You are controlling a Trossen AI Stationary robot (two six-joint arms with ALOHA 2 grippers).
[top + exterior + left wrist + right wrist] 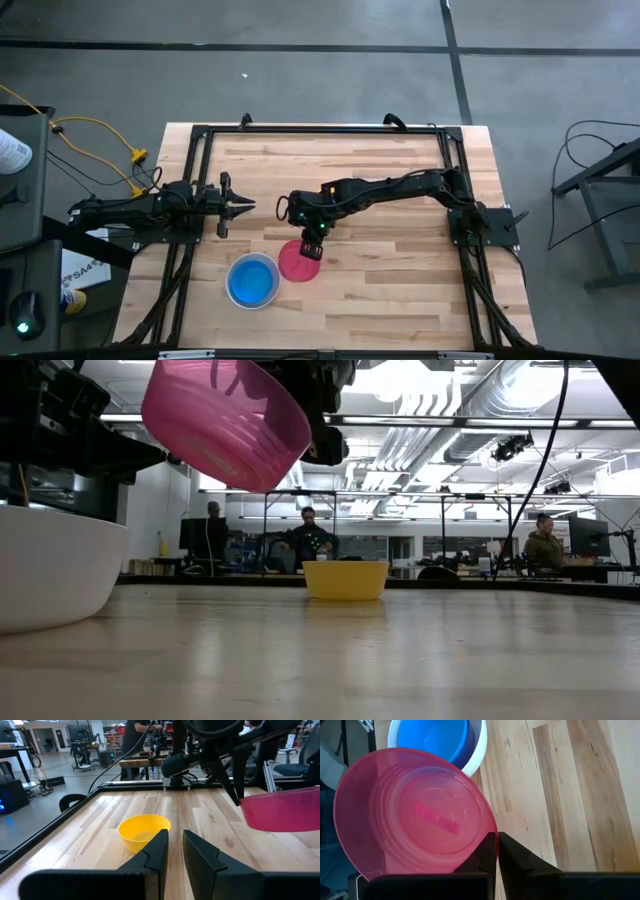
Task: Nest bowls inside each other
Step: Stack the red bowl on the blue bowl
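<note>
My right gripper [497, 840] is shut on a pink-red bowl [410, 815] and holds it in the air near the table's middle. Just beyond it, toward the near left, a blue bowl [252, 282] sits inside a white bowl [479, 750], which rests on its base on the table. A yellow bowl [144, 831] stands upright on the wood in front of my left gripper [175, 840]; my right arm hides it in the high view. My left gripper waits at the table's left side, level, with a narrow gap between its fingers and nothing in it. My right gripper pinches the pink-red bowl's rim [489, 834] between its two fingers, one inside the bowl and one outside. The fingers slant down from the table's right side. The bowl is lifted clear of the table and hangs tilted [225, 420] below and beside the fingers.
A black metal frame [200, 140] runs around the wooden table top. Bare wood lies to the right of the bowls and along the near edge. People and desks show in the room beyond the table's far edge.
</note>
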